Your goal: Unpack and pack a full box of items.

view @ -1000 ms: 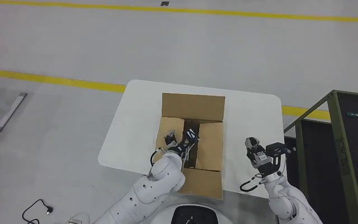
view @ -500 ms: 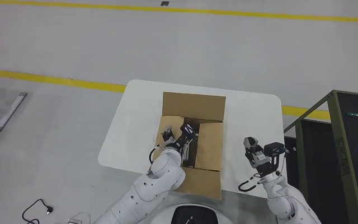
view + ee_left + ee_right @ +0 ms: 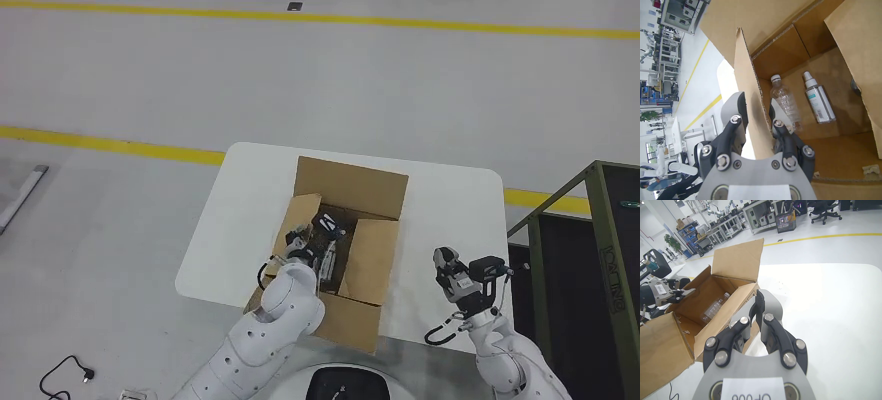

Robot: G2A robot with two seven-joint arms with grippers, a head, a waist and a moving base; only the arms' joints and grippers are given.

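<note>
Half-closed left gripper [image 3: 756,98] closes on flap [image 3: 745,75].

Box [image 3: 350,185] brown; table [image 3: 250,200] white; bottle [image 3: 784,100] clear, white cap; spray bottle [image 3: 819,102] white, label possibly teal.

Box: we see a brown cardboard box [image 3: 352,186] sitting skewed on the white table [image 3: 450,190], top flaps open; its left side flap [image 3: 745,75] stands raised, between the left gripper's closing fingers
Bottle: we find a clear plastic bottle with a white cap [image 3: 784,102] lying on the box floor, by that flap's wall
Sprayer: a white-labelled spray bottle [image 3: 819,103] lies alongside, apart; both caps point to the far wall
</note>
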